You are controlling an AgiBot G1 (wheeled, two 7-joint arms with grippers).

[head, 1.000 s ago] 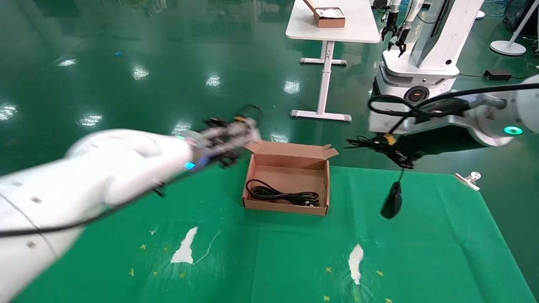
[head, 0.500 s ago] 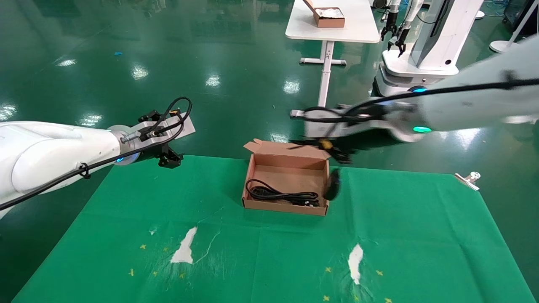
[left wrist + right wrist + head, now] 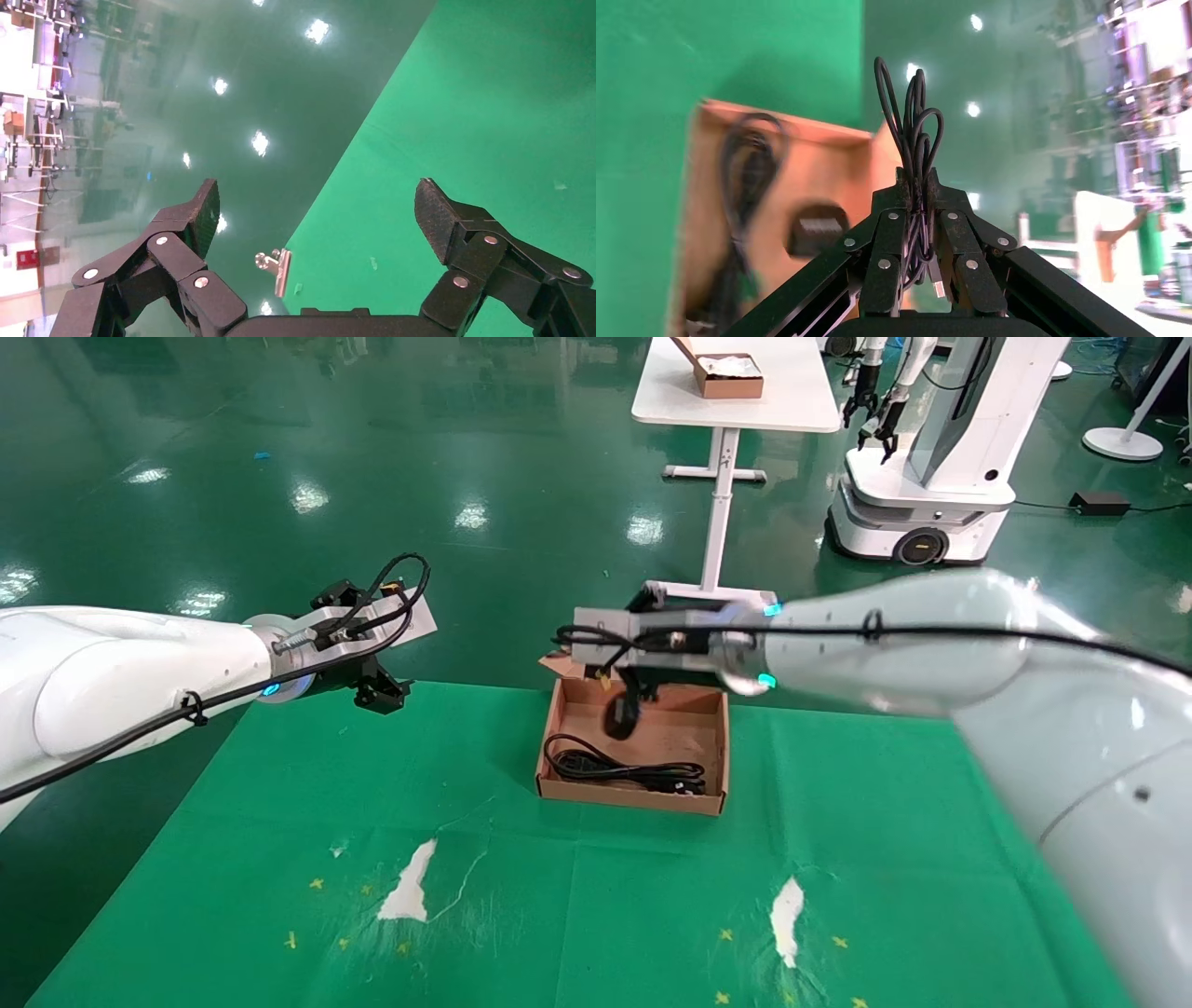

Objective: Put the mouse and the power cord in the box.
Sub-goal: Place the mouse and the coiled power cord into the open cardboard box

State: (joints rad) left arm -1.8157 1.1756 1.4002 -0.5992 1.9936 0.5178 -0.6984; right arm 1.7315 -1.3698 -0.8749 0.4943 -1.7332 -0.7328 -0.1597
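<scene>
The brown cardboard box sits at the far middle of the green cloth. The power cord lies coiled along its near wall. My right gripper hovers over the box's far side, shut on the mouse's bundled thin cable. The mouse dangles below it, above the box floor. In the right wrist view the mouse hangs blurred over the box, with the power cord beside it. My left gripper is open and empty at the cloth's far left edge.
A metal clip sits on the cloth's edge at the far right. Beyond the cloth stand a white table with a small brown box and another robot. White worn patches mark the near cloth.
My right arm swung left, carrying the dangling mouse from right of the box to above its inside. My left arm pulled back to the left and has since held still.
</scene>
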